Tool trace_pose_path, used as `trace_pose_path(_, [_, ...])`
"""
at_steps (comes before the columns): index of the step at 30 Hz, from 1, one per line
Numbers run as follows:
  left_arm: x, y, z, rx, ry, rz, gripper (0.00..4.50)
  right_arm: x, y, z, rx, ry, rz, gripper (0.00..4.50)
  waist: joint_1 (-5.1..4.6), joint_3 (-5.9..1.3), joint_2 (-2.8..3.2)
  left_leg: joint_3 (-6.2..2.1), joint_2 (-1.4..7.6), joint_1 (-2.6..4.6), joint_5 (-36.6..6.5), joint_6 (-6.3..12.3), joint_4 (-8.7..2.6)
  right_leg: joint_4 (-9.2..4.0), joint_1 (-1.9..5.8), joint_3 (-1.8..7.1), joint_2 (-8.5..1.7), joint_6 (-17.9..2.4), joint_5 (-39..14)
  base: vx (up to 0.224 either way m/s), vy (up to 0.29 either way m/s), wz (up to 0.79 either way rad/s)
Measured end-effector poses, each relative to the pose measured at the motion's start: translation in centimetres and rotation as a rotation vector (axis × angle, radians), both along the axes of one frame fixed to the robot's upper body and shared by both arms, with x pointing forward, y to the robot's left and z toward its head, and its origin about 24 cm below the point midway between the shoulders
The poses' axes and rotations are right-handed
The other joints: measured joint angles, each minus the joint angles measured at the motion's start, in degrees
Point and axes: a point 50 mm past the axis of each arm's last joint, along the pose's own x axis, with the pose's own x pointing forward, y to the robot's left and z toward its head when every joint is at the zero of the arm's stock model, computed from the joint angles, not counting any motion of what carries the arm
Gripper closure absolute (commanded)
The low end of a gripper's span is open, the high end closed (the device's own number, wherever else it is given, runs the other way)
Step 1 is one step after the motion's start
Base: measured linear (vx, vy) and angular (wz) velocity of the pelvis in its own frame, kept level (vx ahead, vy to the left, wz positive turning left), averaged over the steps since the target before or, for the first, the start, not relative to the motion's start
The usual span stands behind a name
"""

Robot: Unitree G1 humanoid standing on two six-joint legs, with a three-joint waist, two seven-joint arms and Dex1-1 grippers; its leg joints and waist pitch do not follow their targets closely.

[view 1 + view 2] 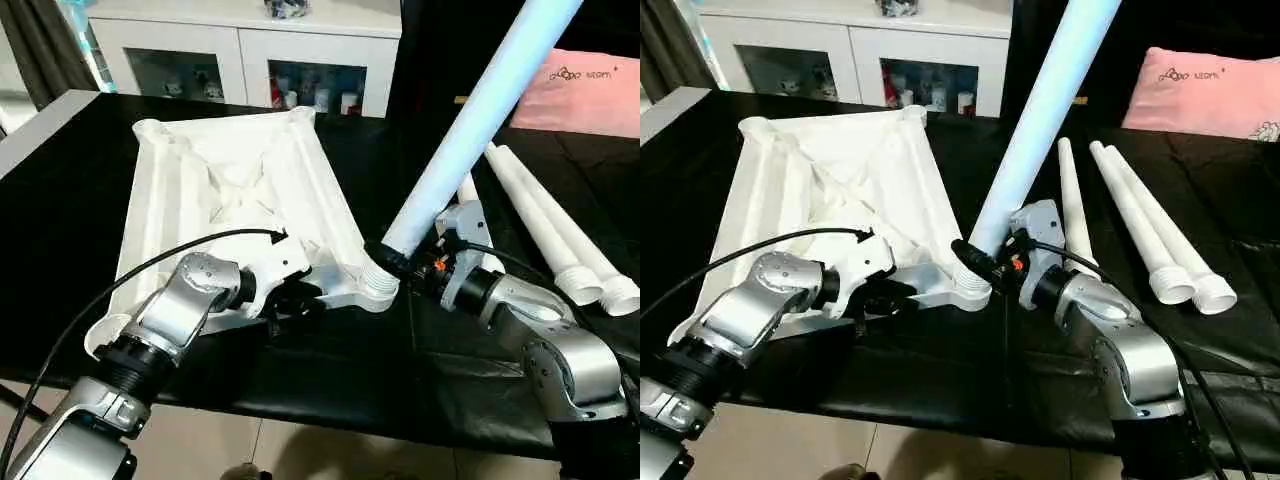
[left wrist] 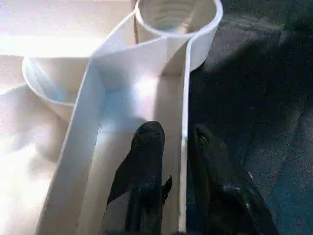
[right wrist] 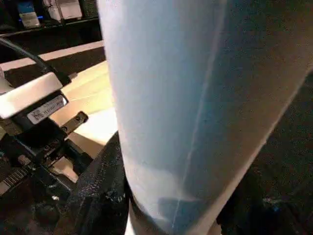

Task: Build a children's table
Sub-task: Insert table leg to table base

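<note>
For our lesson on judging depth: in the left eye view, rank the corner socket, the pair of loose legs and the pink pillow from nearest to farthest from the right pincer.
1. Corner socket, just left of the right pincer.
2. Pair of loose legs, lying to its right.
3. Pink pillow, far back right.

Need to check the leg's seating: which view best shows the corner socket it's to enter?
The left eye view: the corner socket shows with the leg just above it. The right eye view matches. The left wrist view shows the same socket; the right wrist view shows the leg close up.
</note>
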Motion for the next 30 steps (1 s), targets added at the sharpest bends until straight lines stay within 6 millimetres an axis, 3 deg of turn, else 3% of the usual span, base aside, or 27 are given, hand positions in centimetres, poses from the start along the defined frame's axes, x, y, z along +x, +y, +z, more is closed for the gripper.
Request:
trace_pose_path(4, [0.4,-0.1,0.3,0.000,-0.007,-0.005,3.49,0.0,0.0,0.0,0.000,0.000,0.001,2.57,0.00,0.00,0.00,0.00,0.00,0.01,0.0,0.00,0.00,0.00,0.01,0.01,0.00,0.0,0.0,0.000,0.000,0.00])
trace_pose_path(10, [0.4,-0.2,0.0,-0.007,0.011,-0.015,3.87,0.0,0.0,0.0,-0.002,0.000,0.003,2.57,-0.01,0.00,0.00,0.00,0.00,0.01,0.0,0.00,0.00,0.00,0.01,0.01,0.00,0.0,0.0,0.000,0.000,0.00])
trace_pose_path(11, [0.4,-0.2,-0.1,-0.008,0.012,-0.018,4.16,0.0,0.0,0.0,-0.002,0.000,0.003,2.57,-0.01,0.00,0.00,0.00,0.00,0.02,0.0,0.00,0.00,0.00,0.02,0.01,0.00,0.0,0.0,0.000,0.000,0.00])
trace_pose_path(13, [0.4,-0.2,-0.1,-0.007,0.015,-0.025,4.16,0.0,0.0,0.0,-0.002,0.000,0.005,2.57,-0.02,0.00,0.00,0.00,0.00,0.02,0.0,0.00,0.00,0.00,0.02,0.02,0.00,0.0,0.0,0.000,0.000,0.00])
trace_pose_path(15, [0.4,-0.2,0.0,-0.006,0.018,-0.032,4.45,0.0,0.1,-0.1,-0.004,0.002,0.010,2.57,-0.05,0.00,0.00,0.00,0.00,0.03,0.0,0.00,0.00,0.01,0.02,0.01,0.00,0.0,0.0,0.000,0.000,0.00])
trace_pose_path(30, [0.5,0.3,0.2,0.016,0.031,-0.099,4.50,0.9,0.9,-1.7,-0.079,0.096,0.104,2.57,-0.11,0.00,0.00,0.00,0.01,0.00,0.0,0.00,-0.04,-0.03,0.00,-0.02,0.00,0.0,0.0,0.000,0.000,0.00])
